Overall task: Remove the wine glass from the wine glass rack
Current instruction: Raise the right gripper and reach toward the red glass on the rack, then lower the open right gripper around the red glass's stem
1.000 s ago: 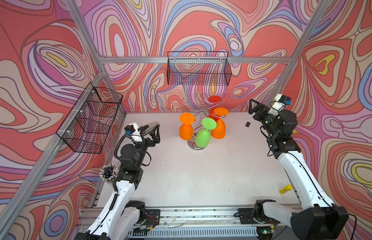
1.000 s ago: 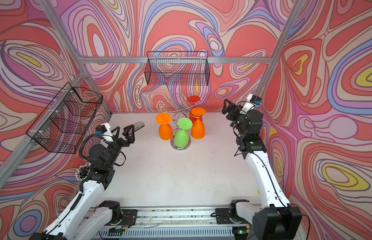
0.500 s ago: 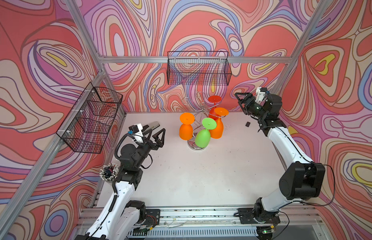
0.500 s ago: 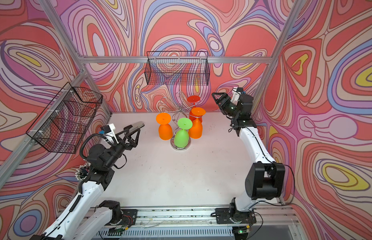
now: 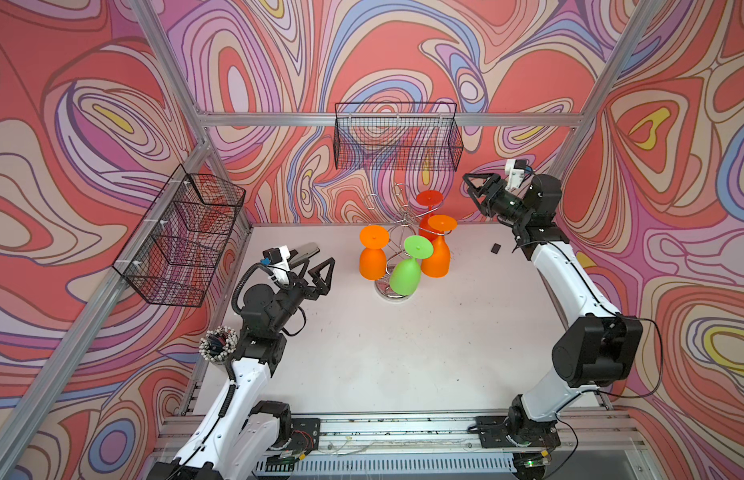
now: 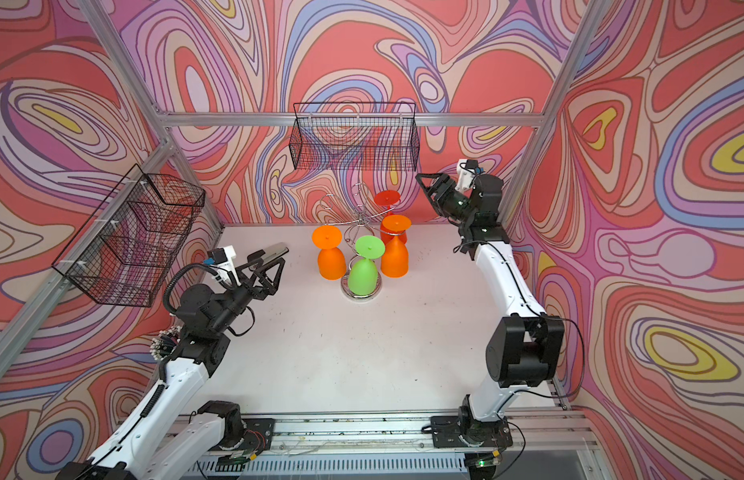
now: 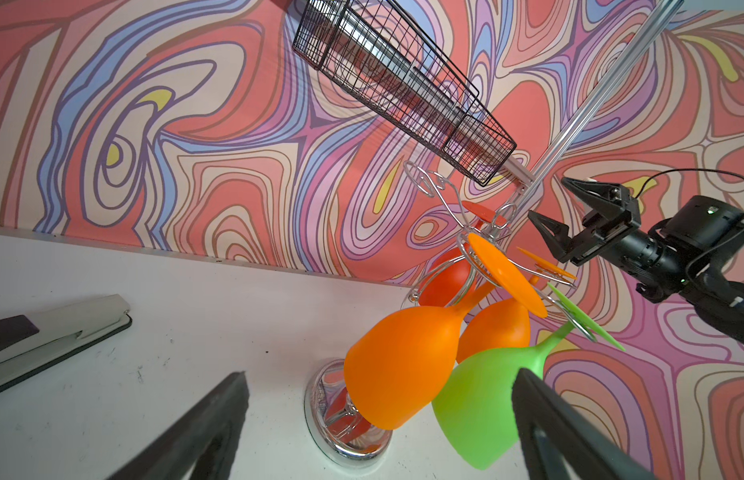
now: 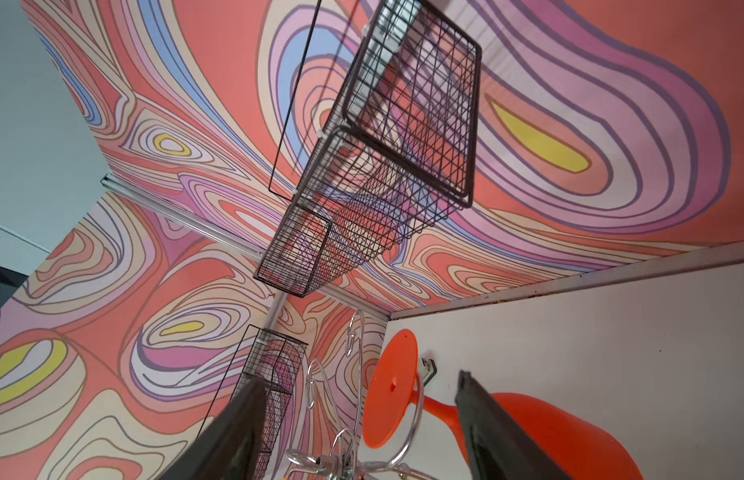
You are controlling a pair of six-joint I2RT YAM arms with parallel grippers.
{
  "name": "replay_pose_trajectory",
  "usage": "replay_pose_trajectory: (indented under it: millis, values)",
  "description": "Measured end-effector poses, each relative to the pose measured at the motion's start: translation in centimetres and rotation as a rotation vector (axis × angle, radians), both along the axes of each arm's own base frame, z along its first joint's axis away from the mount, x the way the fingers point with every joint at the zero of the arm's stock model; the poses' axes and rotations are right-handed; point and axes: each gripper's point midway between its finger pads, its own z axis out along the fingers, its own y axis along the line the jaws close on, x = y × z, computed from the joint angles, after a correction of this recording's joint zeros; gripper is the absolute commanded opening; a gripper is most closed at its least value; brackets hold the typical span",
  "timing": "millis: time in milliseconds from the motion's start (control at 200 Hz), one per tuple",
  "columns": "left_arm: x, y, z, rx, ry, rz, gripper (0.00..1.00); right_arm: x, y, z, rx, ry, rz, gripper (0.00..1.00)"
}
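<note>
The chrome wine glass rack stands at the back middle of the white table in both top views, its disc base on the table. Several wine glasses hang upside down from it: a red one at the back, two orange ones and a green one in front. My right gripper is open, level with the rack's top and right of the red glass, apart from it. My left gripper is open, left of the rack, facing the orange glass and the green glass.
Black wire baskets hang on the back wall and the left wall. A silver and black stapler-like thing lies beside my left gripper. A small black piece lies on the table right of the rack.
My right arm has swung in from the right wall toward the rack's top and its jaws have narrowed a little. My left gripper has edged toward the rack.
</note>
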Motion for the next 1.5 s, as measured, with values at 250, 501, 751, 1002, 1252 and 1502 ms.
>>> replay_pose_trajectory:
  millis: [250, 501, 751, 1002, 1252, 1502]
  values:
    - [-0.1, -0.1, 0.4, 0.0, -0.007, -0.009, 1.0, 1.5, 1.0, -3.1, -0.021, 0.071, 0.02, 0.71]
    - [-0.3, -0.1, 1.0, -0.002, -0.023, -0.009, 1.0, 2.7, 2.2, -3.1, -0.041, 0.064, 0.038, 0.69]
    - [-0.3, -0.1, 1.0, -0.001, -0.022, -0.009, 1.0, 3.5, 4.0, -4.8, -0.05, 0.096, 0.074, 0.68]
    - [-0.3, -0.1, 0.9, 0.001, -0.022, -0.005, 1.0, 4.0, 4.6, -5.2, -0.055, 0.103, 0.085, 0.64]
    - [-0.2, 0.0, 0.9, 0.002, -0.023, 0.0, 1.0, 3.9, 4.8, -4.7, -0.054, 0.092, 0.097, 0.56]
    - [-0.2, 0.2, 1.0, 0.013, -0.029, 0.009, 1.0, 3.8, 5.1, -4.6, -0.051, 0.091, 0.115, 0.52]
